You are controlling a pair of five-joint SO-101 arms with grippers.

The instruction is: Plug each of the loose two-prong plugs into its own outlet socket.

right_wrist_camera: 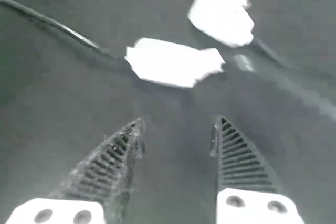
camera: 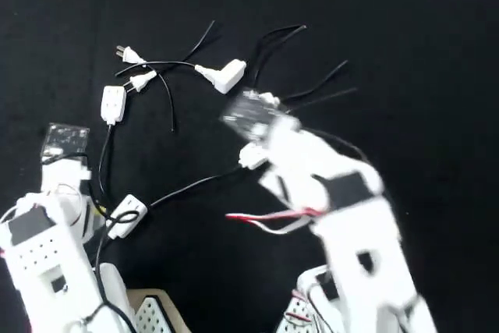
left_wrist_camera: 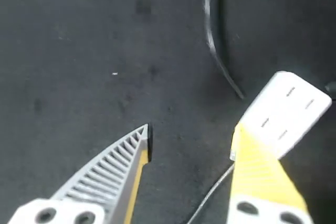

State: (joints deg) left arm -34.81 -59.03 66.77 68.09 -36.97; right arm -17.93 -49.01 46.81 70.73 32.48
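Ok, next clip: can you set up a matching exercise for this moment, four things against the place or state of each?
Things:
1. left gripper
2. right gripper
3. farthest loose plug
4. red and white wires

Places or states:
A. next to the right arm
B. open, a white outlet socket beside its yellow finger
C. open, over two blurred white pieces
D. unplugged, on the table's far left part

Pairs: 1-B, 2-C, 3-D, 4-A

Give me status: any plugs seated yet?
Done: nothing. One two-prong plug and a second plug lie loose, unplugged. In hand: nothing; left gripper is open beside an outlet socket, right gripper open above a blurred white piece. Left: every insertion.
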